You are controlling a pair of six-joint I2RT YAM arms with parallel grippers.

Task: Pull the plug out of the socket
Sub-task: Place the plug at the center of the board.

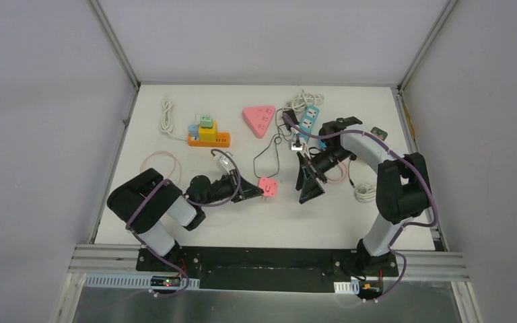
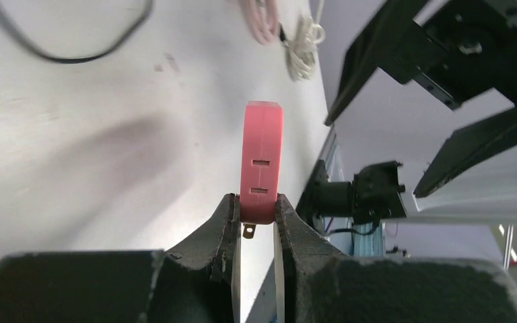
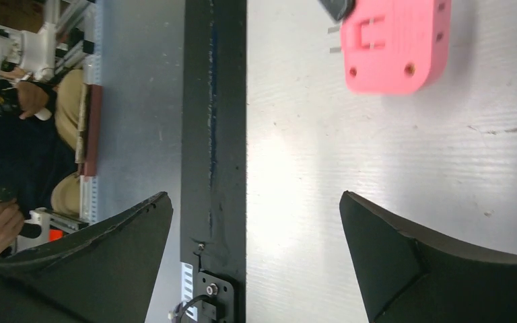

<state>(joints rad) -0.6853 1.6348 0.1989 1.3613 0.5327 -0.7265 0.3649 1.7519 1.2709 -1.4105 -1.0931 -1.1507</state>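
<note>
Right now: left gripper (image 2: 256,210) clamped tight on pink plug (image 2: 261,151), lower edge pinched between fingers, metal prong showing in gap. Right gripper (image 3: 254,198) spread wide, holding nothing; plug beyond its fingertips, apart.

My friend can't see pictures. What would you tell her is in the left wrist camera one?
The left gripper pinches one end of a pink plug adapter, seen edge-on, with the white table behind it. A black cable and a coiled white cord lie farther off, and the open right gripper looms at the right.
</note>
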